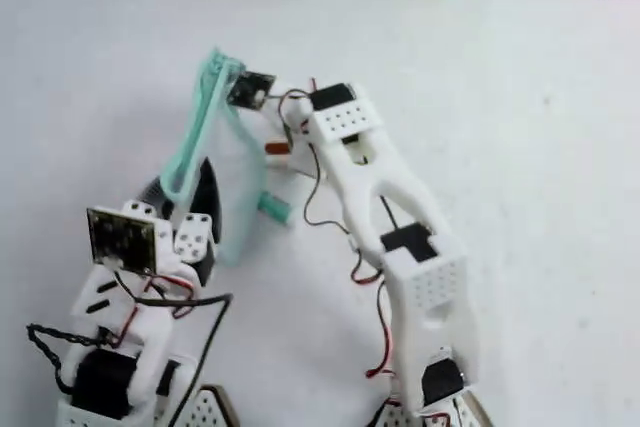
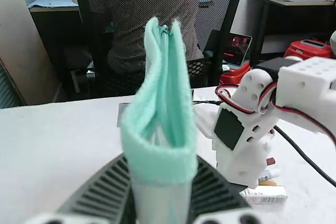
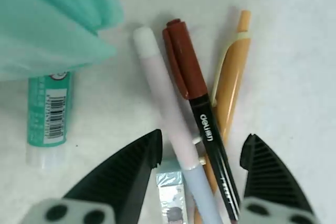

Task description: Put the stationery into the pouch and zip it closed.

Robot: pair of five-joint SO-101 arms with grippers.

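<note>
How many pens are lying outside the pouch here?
3, side by side on the table below the right end effector: a pale pink pen, a brown-capped pen, an orange pen. Others may be hidden under the pouch.

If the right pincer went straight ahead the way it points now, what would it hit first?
Probably the pale pen and the brown-capped marker, lying side by side in the gap of the open right pincer. Its height above them is unclear.

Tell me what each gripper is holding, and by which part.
The left gripper is shut on the teal pouch, gripping its edge at the end nearest that arm. The right gripper holds nothing; it is open above the pens.
</note>
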